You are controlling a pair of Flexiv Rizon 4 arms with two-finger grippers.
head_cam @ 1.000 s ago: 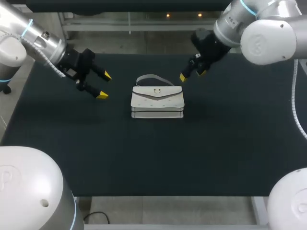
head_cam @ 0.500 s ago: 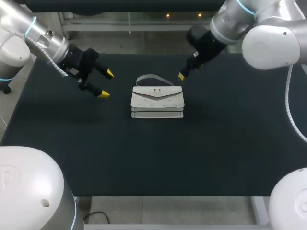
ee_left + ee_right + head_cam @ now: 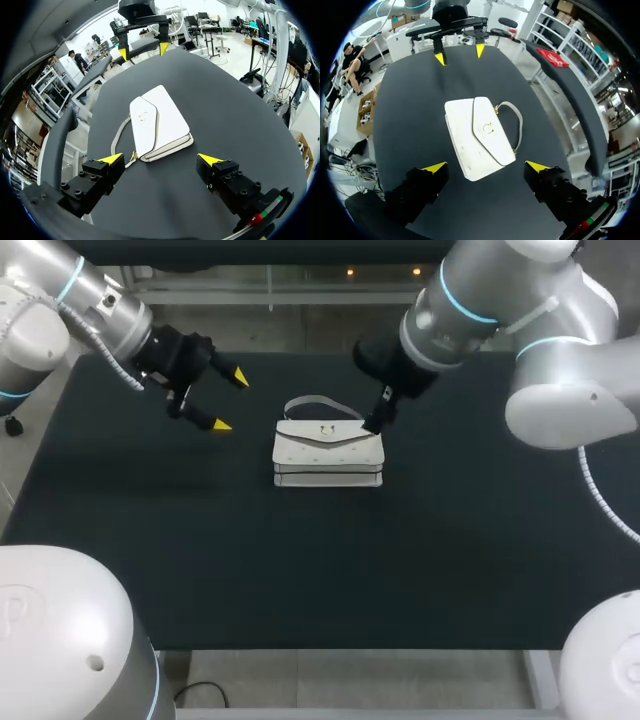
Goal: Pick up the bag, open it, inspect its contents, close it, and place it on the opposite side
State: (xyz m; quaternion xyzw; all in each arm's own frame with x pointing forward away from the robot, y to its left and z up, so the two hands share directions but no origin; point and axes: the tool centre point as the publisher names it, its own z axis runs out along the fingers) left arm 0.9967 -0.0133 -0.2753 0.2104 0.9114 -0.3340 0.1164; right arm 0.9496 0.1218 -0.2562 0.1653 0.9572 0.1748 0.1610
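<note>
A white flap handbag (image 3: 328, 452) lies flat and closed at the middle of the black table, its grey strap (image 3: 320, 403) curling behind it. My right gripper (image 3: 380, 412) hangs over the bag's back right corner. In the right wrist view its open fingers (image 3: 486, 166) straddle the near end of the bag (image 3: 479, 135), with the strap (image 3: 517, 125) to one side. My left gripper (image 3: 230, 401) is open to the bag's left, apart from it. From the left wrist view the bag (image 3: 157, 122) lies just ahead of the spread tips (image 3: 161, 159), with the right gripper (image 3: 143, 50) beyond it.
The black tabletop (image 3: 450, 540) stretches wide on both sides of the bag. Its back edge (image 3: 300, 353) runs just behind both grippers. In the right wrist view the left gripper (image 3: 460, 54) faces me from past the bag.
My right arm has swung in from the back right until its gripper is over the bag's right end. The left gripper has lifted slightly and turned, staying left of the bag.
</note>
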